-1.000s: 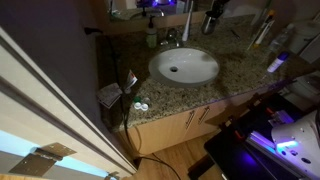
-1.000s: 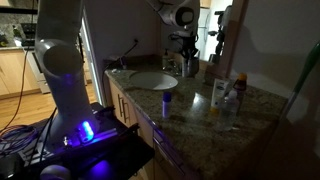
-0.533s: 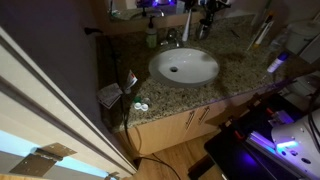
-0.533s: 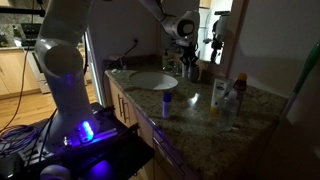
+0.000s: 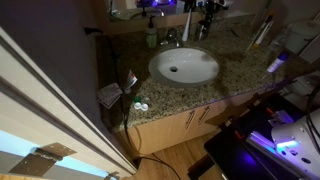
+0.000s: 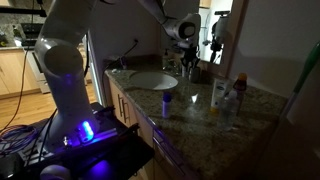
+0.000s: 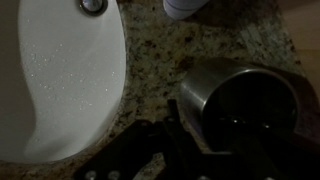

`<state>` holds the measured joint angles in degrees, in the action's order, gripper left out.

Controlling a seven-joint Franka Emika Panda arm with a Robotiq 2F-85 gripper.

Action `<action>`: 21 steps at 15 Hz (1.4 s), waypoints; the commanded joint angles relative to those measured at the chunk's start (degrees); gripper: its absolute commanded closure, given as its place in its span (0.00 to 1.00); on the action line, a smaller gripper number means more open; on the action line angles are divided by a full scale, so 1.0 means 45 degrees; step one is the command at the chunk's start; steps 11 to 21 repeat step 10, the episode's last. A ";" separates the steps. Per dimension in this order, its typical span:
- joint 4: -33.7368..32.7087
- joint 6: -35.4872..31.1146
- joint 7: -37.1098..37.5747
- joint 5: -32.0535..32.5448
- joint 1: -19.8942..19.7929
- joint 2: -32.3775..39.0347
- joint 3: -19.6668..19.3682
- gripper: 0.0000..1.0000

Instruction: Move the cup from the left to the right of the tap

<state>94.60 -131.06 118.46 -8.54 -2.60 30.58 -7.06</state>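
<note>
The cup [image 7: 240, 100] is a shiny metal tumbler seen from above in the wrist view, standing on the speckled granite beside the white oval basin [image 7: 60, 80]. My gripper [image 7: 240, 128] sits around it, with one dark finger against the cup's left wall. In both exterior views my gripper [image 5: 205, 27] [image 6: 190, 62] is low over the counter behind the basin [image 5: 184, 66], just right of the small chrome tap [image 5: 170, 38]. The cup itself is hard to make out there. A green soap bottle [image 5: 151, 37] stands left of the tap.
Several bottles and tubes [image 5: 262, 32] [image 6: 218, 95] stand on the counter's far end, with a small blue-lit item [image 6: 166, 102] near the front edge. A white box [image 5: 110, 95] and a lens case [image 5: 140, 107] lie at the counter's near corner. A white object [image 7: 185, 8] stands beyond the cup.
My gripper has come down and a little toward the tap with the cup, from above the counter to just over it behind the basin.
</note>
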 commanded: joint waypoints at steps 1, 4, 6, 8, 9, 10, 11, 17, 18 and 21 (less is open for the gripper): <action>0.0437 -0.0574 0.0258 0.0070 0.0279 -0.0858 -0.0163 0.34; 0.0905 -0.1239 0.0305 0.0396 0.0550 -0.1833 -0.0204 0.13; 0.1352 -0.1558 0.0330 0.0713 0.0747 -0.2675 -0.0195 0.00; 0.1996 -0.1622 -0.0079 0.0830 0.0801 -0.3735 0.0045 0.00; 0.2125 -0.1125 -0.0659 0.0498 0.0682 -0.4094 0.0334 0.00; 0.0912 -0.1091 -0.0023 0.0710 0.0670 -0.2931 0.0121 0.00; 0.0912 -0.1091 -0.0023 0.0710 0.0670 -0.2931 0.0121 0.00; 0.0912 -0.1091 -0.0023 0.0710 0.0670 -0.2931 0.0121 0.00; 0.0912 -0.1091 -0.0023 0.0710 0.0670 -0.2931 0.0121 0.00; 0.0912 -0.1091 -0.0023 0.0710 0.0670 -0.2931 0.0121 0.00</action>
